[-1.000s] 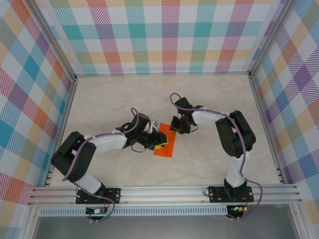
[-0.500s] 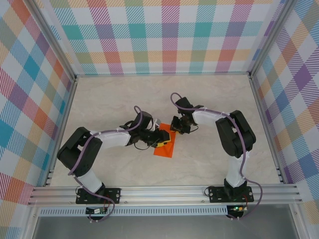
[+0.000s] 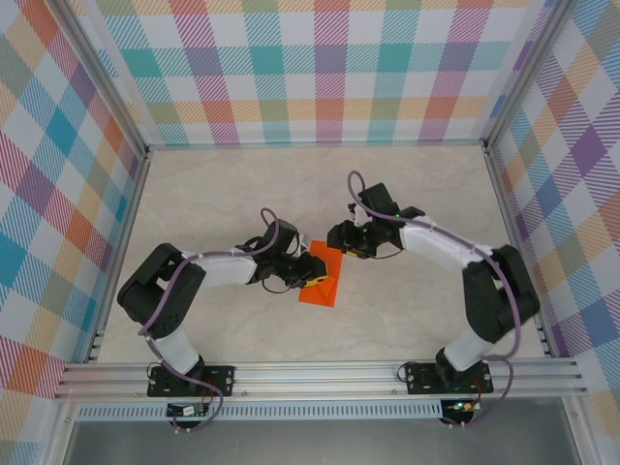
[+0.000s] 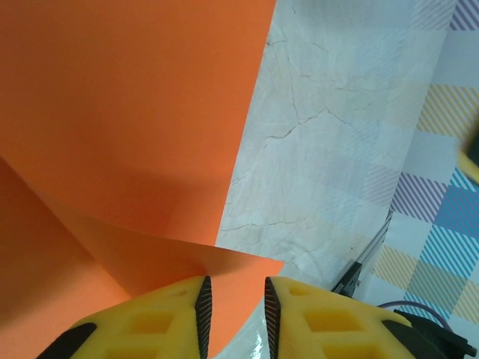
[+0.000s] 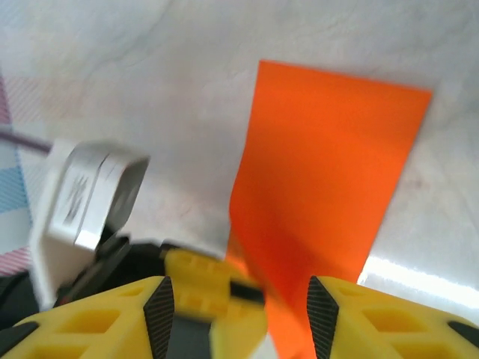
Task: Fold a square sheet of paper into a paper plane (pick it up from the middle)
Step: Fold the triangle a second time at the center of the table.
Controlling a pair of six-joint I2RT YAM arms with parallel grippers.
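Observation:
The square sheet of paper [image 3: 327, 291], bright orange and folded to a narrow rectangle, lies on the marble table between the two arms. My left gripper [image 3: 312, 279] rests low on its left edge. In the left wrist view the left gripper [image 4: 234, 318] has its jaws a small gap apart, with a raised corner flap of the paper [image 4: 127, 112] lying between them. My right gripper [image 3: 337, 237] hovers just beyond the paper's far end. In the right wrist view the right gripper [image 5: 239, 318] is open wide over the paper [image 5: 329, 172], with the left gripper's yellow finger [image 5: 213, 288] below it.
Aluminium frame rails run along the front [image 3: 320, 373] and up both sides, with checked walls behind them. Bare marble tabletop [image 3: 223, 194] spreads to the back and to both sides of the paper.
My right gripper has opened, let go of the paper's far corner and drawn back, its arm swinging out to the right. The left gripper's jaws have narrowed over the paper.

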